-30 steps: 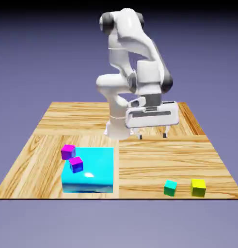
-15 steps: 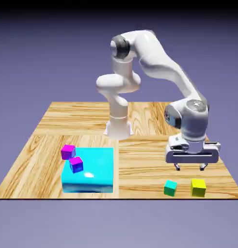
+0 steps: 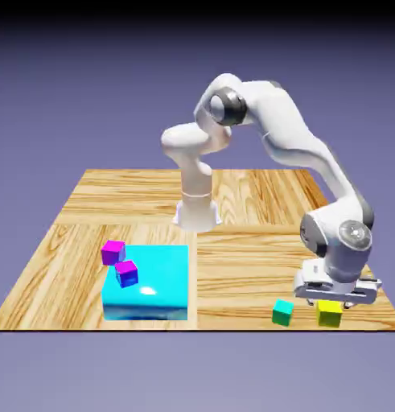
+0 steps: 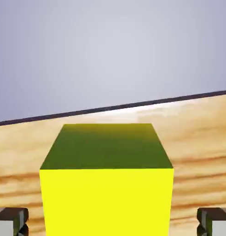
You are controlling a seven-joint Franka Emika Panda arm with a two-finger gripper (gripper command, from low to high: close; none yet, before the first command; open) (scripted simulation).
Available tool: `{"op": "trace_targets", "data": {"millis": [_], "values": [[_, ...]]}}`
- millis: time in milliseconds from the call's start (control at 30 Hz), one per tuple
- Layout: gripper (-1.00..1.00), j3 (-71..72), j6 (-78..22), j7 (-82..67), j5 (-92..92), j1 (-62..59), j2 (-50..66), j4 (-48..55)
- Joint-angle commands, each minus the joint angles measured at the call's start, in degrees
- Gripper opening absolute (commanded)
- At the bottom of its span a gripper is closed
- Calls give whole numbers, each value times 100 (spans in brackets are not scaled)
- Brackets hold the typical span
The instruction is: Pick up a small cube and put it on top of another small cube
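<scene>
- The fingers stand wide open, released, and hold nothing; in the hand view one shows near seven o'clock and the other near five o'clock.
- Between them is the yellow cube, large in the hand view and reaching its six o'clock edge, with strips of wood showing between it and each fingertip, so neither fingertip visibly touches it.
- In the exterior view the yellow cube rests on the tabletop at four o'clock, close to the near edge, with the hand right above it and partly overlapping its top.
- The teal-green cube sits just beside the yellow one, toward nine o'clock from it.
- The magenta cube is at eight o'clock in the exterior view, by the ten o'clock corner of the flat cyan block; whether the two touch, I cannot tell.
- The purple-and-blue cube appears over the block's nine o'clock side, tilted in the view.
- The arm reaches from twelve o'clock round toward four.
</scene>
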Motion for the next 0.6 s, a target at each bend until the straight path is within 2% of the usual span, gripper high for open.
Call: {"op": "trace_targets", "data": {"millis": [0, 267, 300, 567], "values": [[0, -208, 11, -107, 181, 187, 41, 1], [0, -1680, 86, -869, 1462, 1512, 331, 10], [-100, -1680, 86, -869, 1462, 1512, 331, 10], [-100, -228, 12, -118, 198, 205, 45, 1]]}}
